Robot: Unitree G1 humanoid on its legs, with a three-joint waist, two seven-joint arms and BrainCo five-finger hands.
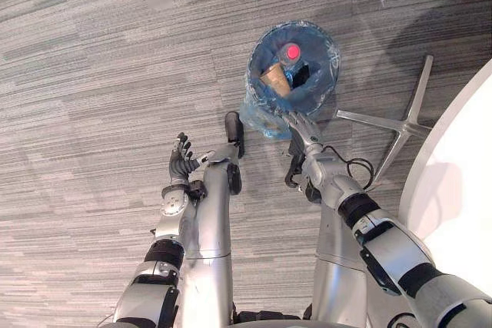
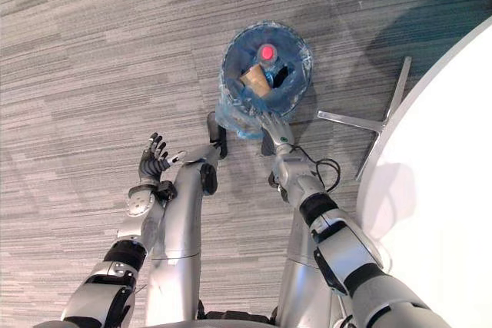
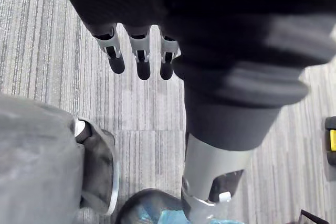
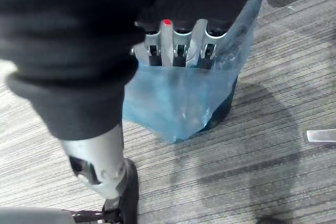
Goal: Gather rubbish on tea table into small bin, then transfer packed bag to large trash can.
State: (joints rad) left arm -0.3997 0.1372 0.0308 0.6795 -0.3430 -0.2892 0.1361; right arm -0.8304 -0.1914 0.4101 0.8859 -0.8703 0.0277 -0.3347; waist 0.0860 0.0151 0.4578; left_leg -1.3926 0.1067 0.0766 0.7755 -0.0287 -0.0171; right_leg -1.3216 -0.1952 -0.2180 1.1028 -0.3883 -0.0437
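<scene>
The left hand [image 1: 181,160] hangs above bare grey carpet [image 1: 92,51], its fingers [image 3: 139,59] straight and spread, holding nothing; the floor to its left and beyond it lies open. Further right and farther off, the small bin [image 1: 251,74] stands on the carpet, lined with a blue bag [image 4: 178,103] that holds a red-capped item [image 1: 292,51] and a brown cup [image 1: 274,78]. The right hand [image 1: 302,127] reaches the bag's near edge; its fingers do not grip it yet. Just right of the bin lies a silver table base [image 1: 400,124], and the white table's [image 1: 461,159] curved edge closes off the right side.
</scene>
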